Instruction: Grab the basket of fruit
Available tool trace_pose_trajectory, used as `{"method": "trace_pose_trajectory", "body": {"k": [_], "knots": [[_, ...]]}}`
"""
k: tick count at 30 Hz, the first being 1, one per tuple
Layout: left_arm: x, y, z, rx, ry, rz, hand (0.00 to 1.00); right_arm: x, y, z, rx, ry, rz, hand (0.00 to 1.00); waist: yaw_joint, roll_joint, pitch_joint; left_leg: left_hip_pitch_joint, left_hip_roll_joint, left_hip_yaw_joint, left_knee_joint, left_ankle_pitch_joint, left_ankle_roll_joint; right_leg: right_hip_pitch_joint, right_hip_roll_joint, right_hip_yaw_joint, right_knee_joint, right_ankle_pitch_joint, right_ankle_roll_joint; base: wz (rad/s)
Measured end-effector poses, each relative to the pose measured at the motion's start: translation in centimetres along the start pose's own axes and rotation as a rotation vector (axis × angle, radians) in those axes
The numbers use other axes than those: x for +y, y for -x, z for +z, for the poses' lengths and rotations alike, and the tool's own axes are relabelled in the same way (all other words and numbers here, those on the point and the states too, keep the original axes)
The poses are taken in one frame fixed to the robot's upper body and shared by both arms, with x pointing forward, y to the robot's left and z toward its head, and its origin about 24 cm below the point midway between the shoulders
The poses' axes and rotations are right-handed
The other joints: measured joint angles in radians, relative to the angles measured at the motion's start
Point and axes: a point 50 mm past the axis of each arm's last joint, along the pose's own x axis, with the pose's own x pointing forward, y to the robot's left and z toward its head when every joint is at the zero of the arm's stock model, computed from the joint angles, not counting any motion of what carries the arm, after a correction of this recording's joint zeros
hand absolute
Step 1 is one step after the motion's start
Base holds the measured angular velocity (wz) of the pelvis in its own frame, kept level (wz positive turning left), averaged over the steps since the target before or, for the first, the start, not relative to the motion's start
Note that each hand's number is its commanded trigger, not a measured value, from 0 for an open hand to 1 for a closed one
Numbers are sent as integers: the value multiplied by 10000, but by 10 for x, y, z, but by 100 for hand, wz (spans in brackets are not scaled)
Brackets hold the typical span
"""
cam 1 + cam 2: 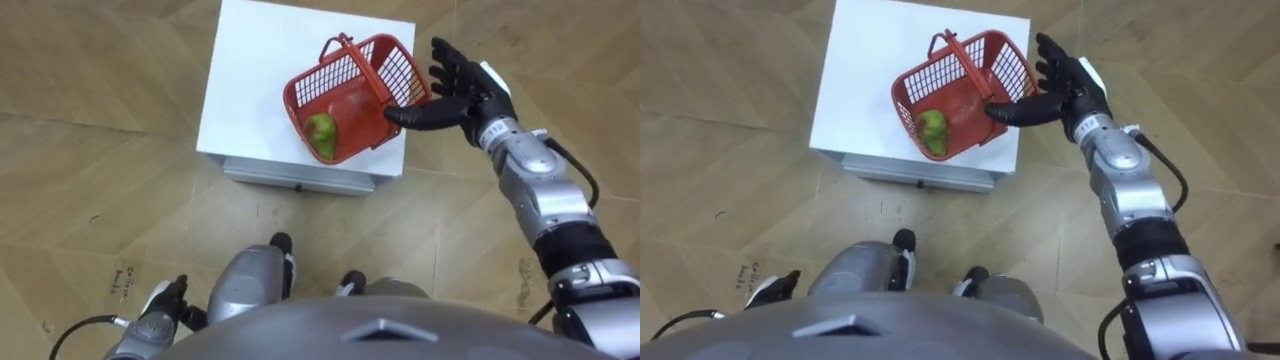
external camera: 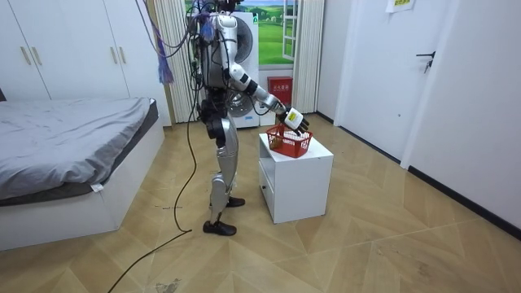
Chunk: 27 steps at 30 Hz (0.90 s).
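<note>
At the far left, low beside the thigh: left hand (image 1: 158,315), idle, open. Further right, standing close before a white cabinet (image 1: 250,70), its drawer front (image 1: 300,180) facing the legs.

Nothing lifted yet. Resting on the cabinet's top near its front right corner: the red fruit basket (image 1: 398,68), with a green fruit (image 1: 322,132) lying inside against the near wall. No grasp made either.

Opens upward, seemingly tipped a little toward the left, with the mesh of the right-hand wall on show. Seems to run its long axis slantwise across the top, from near left to far right in the eye views, askew to the cabinet's edges. Carries its handle (image 1: 340,40) raised across the middle, its near end by the right thumb.

At the right, reaching in from beyond the cabinet's right edge: right hand (image 1: 465,95), fingers straight and spread apart. Thumb stretched out to the basket's right wall, touching it or all but touching, curled round nothing.

Judging from this: approach done, hold and lift both left. Calls for bringing the fingers to the handle or rim, closing there, then raising with the fruit kept inside.
</note>
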Motion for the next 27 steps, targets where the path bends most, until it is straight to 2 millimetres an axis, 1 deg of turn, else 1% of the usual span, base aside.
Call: {"method": "trace_pose_trajectory", "body": {"k": [4,6,10,12,14,16,18,19,20,22,23,24,25,26,27], "knots": [[1,0,-1,36,87,37,0,2,1,4,-248,36,194,0,-1,13,-16,349,-3,73,-135,0,0,287,-2,93,-72,11,7,-6],[1,0,-2,6,115,40,0,3,2,6,-351,-5,295,0,5,16,-54,573,-7,85,-205,-1,-1,513,20,130,-191,29,27,0],[-2,1,-7,86,152,-7,0,5,3,13,-728,-15,501,0,1,29,-57,855,1,161,-298,-2,-2,742,16,181,-235,32,29,-5],[-3,1,-8,174,210,-43,0,2,4,17,-942,-364,440,0,-69,40,-66,949,3,161,-309,-3,-2,864,29,173,-308,58,33,0],[-5,2,-10,246,247,-65,0,-1,6,16,-979,-457,303,0,-143,37,-70,1044,-16,131,-337,-13,0,995,40,161,-370,70,48,4],[-5,3,-15,410,500,-5,0,-2,10,12,-920,-565,196,0,-205,6,-91,1146,-10,170,-396,-28,-3,1055,44,208,-406,72,52,-5],[-6,4,-19,613,666,100,0,-9,17,0,-640,-862,-188,0,-279,20,-127,1249,-17,205,-469,-27,-3,1180,67,263,-540,118,74,-6],[-6,4,-20,639,714,135,0,-10,20,-4,-525,-982,-330,0,-301,22,-125,1302,-17,216,-472,-27,-2,1226,65,264,-553,125,77,0],[-5,4,-21,684,835,206,0,-13,25,-13,-323,-1244,-642,0,-381,40,-113,1378,-17,216,-491,-32,1,1308,62,261,-564,125,79,0],[-3,4,-23,746,1049,327,0,-18,32,-26,48,-1421,-1074,0,-528,104,-117,1453,-19,216,-500,-48,1,1416,75,255,-679,149,85,0],[-1,4,-23,758,1151,475,0,-22,38,-41,552,-1516,-1486,0,-603,128,-107,1575,-16,233,-523,-68,-2,1532,79,261,-714,163,88,-6],[0,4,-24,750,1232,638,0,-25,46,-59,1257,-1579,-1889,0,-633,165,-125,1674,-16,251,-525,-110,-8,1579,85,284,-716,160,92,-7],[1,5,-24,746,1245,710,0,-26,50,-67,1618,-1522,-2055,0,-667,188,-120,1724,-16,266,-540,-124,-11,1640,88,312,-716,157,97,-10],[0,5,-24,746,1265,801,0,-29,58,-82,2228,-1452,-2365,0,-741,249,-112,1777,-14,325,-546,-164,-10,1711,99,372,-721,154,101,-19],[0,5,-24,767,1369,851,0,-32,66,-95,2720,-1615,-2719,0,-737,296,-111,1855,-21,419,-575,-168,-12,1733,101,462,-717,154,101,-20]]}}
